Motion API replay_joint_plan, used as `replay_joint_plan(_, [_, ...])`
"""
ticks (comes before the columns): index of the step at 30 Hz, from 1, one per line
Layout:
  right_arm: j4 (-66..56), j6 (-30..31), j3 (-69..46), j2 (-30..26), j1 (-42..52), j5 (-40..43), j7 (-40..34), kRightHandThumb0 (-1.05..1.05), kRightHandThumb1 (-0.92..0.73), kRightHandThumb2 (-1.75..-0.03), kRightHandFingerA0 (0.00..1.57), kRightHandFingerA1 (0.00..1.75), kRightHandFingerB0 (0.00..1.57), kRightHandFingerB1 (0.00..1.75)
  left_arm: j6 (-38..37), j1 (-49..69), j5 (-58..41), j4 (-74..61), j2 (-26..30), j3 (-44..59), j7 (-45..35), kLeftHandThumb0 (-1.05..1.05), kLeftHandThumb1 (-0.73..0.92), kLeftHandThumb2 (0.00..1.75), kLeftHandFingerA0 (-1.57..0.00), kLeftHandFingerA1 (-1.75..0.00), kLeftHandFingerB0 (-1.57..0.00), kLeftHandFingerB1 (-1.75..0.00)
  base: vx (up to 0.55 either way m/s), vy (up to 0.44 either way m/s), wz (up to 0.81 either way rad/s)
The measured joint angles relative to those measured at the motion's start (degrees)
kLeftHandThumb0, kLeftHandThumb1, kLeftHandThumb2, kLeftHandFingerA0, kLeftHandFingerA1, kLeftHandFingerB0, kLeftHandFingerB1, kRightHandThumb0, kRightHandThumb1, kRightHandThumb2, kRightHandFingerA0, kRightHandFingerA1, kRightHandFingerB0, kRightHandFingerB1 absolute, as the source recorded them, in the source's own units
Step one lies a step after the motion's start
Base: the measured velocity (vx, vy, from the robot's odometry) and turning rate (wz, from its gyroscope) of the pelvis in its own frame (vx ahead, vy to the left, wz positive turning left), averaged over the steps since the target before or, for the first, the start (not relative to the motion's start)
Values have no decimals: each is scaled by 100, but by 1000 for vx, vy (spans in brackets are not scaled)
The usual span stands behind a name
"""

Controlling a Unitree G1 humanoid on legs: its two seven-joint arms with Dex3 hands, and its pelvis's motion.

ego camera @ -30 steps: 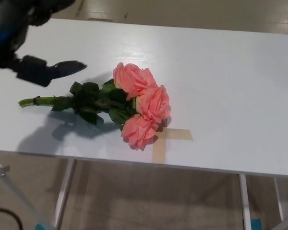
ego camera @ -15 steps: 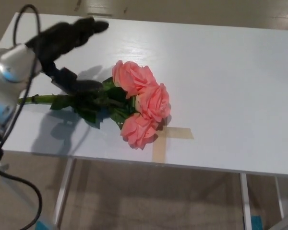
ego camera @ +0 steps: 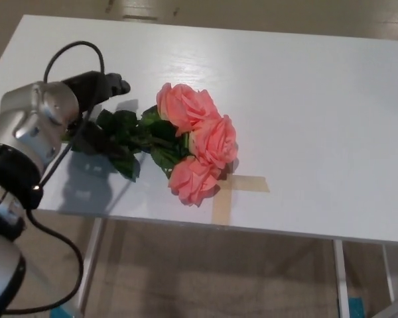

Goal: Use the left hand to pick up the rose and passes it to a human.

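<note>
— Rose bunch, where was it?
— On the white counter, 3 pink blooms lying beside a tape cross, stems pointing toward the robot's left, likely so that arm could reach them.
— And the left hand?
— Down over the stems. Whether its fingers had closed on them, I could not tell; the wrist hid that.
— Any containers?
— 0 in view.

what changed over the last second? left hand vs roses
The left hand came in from the upper left and down over the stem end of the roses; its wrist now covers the stem that showed before. Whether it has taken hold cannot be told. The roses lie where they were, blooms by the tape cross on the table.
</note>
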Motion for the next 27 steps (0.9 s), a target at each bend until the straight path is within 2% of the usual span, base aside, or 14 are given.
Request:
replay_joint_plan(1, [-1, 0, -1, 1, 0, 1, 9, -33, -58, -73, 64, 53, 50, 47, 20, -14, 74, 30, -55, -4, 11, -54, 36, 75, -5, -25, -4, -23, 0, 0, 0])
replay_joint_plan(14, [-2, 11, -9, -1, -88, 2, 60, -34, -59, -75, 64, 53, 50, 48, 172, -114, 701, 92, -689, -4, 155, -55, 36, 75, -3, -36, -3, -25, 0, 0, 0])
replay_joint_plan(23, [-2, 64, 6, -2, -194, -2, 107, -36, -59, -76, 62, 53, 49, 48, 167, -88, 932, 172, -879, 37, 309, -54, 34, 69, -5, -38, 0, -26, 0, 0, 0])
replay_joint_plan(24, [-2, 70, 9, -3, -204, -2, 114, -37, -59, -76, 61, 53, 48, 48, 162, -80, 966, 192, -901, 37, 330, -29, 66, 59, -70, -76, -25, -30, 0, 0, 0])
replay_joint_plan(25, [-2, 75, 13, -4, -205, -2, 120, -37, -59, -76, 61, 53, 48, 48, 153, -70, 993, 200, -911, 47, 354, -22, 65, 60, -82, -116, -35, -32, 0, 0, 0])
replay_joint_plan(26, [-2, 78, 18, -6, -205, -2, 127, -37, -59, -76, 61, 53, 48, 48, 128, -53, 1004, 204, -916, 65, 398, -22, 65, 60, -82, -116, -35, -32, 0, 0, 0])
replay_joint_plan(27, [-1, 84, 28, -11, -205, -4, 142, -37, -59, -76, 61, 53, 49, 48, 82, -43, 1019, 202, -917, 133, 506, -16, 61, 59, -97, -121, -44, -35, 0, 0, 0])
